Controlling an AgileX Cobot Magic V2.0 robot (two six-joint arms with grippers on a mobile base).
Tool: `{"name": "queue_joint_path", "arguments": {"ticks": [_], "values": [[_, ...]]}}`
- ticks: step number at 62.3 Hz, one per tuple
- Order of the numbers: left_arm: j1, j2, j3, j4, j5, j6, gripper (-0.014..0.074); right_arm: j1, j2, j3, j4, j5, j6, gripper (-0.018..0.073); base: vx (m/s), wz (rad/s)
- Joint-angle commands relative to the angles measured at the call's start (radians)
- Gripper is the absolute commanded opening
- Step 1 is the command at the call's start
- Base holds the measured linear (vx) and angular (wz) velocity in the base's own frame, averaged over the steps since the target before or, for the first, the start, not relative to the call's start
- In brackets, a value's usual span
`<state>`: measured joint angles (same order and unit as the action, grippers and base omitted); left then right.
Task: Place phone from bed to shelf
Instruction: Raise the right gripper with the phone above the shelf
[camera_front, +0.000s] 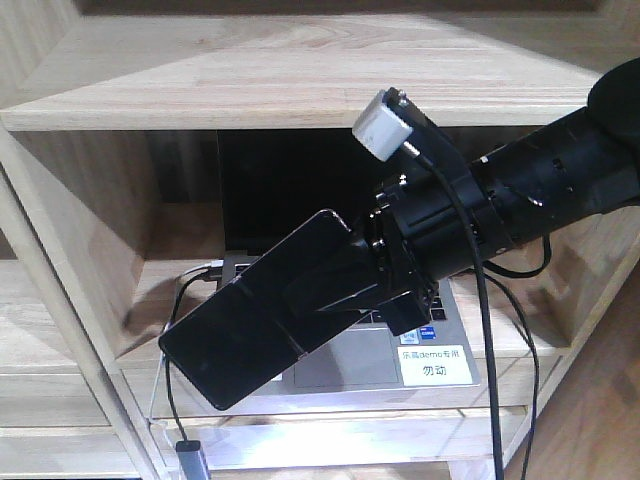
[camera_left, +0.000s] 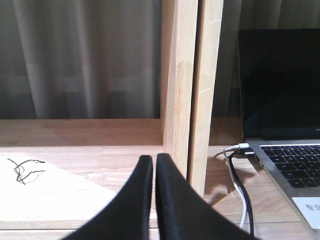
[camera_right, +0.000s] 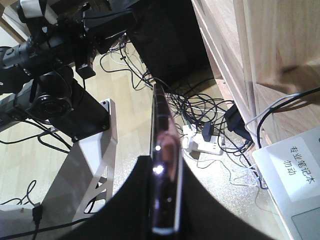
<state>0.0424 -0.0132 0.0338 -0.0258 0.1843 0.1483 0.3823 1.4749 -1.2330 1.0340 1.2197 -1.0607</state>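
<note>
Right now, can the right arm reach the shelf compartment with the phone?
Probably yes. The right gripper holds the phone before the shelf, at its open compartment, nothing between. The laptop and its cables take up much of that board, so free room looks tight.

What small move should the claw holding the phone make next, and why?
Probably lower it onto bare board of the shelf beside the laptop: the right claw grips the phone tilted in the air, not yet resting on wood.
</note>
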Motion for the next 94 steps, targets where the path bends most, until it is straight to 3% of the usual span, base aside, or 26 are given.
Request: {"name": "queue_joint_path", "arguments": {"ticks": [1,15,35,60,74,94], "values": [[-0.004,-0.013,-0.021,-0.009,-0.072,-0.006,0.0001,0.0,-0.041,-0.025,0.083,0.057,-0.011,-0.0002,0.0,0.0],[-0.004,-0.013,-0.021,-0.009,-0.072,-0.006,0.0001,0.0,-0.041,-0.029,0.083,0.037,-0.02,-0.0002,0.0,0.0],[-0.004,-0.013,-0.021,-0.009,-0.072,-0.006,0.0001,-0.003,-0.114,-0.03,0.155,0.006,-0.021,-0.0002,0.0,0.0],[-0.004,-0.013,-0.021,-0.009,-0.072,-0.006,0.0001,-0.005,-0.292,-0.035,0.156,-0.243,0.017,-0.0002,0.0,0.0],[-0.004,-0.013,-0.021,-0.009,-0.072,-0.006,0.0001,-0.006,-0.289,-0.17,0.108,-0.268,0.072,-0.0002,0.0,0.0],[-0.004,-0.013,-0.021,-0.009,-0.072,-0.006,0.0001,-0.006,-0.207,-0.435,-0.065,-0.33,0.182,-0.0002,0.0,0.0]]}}
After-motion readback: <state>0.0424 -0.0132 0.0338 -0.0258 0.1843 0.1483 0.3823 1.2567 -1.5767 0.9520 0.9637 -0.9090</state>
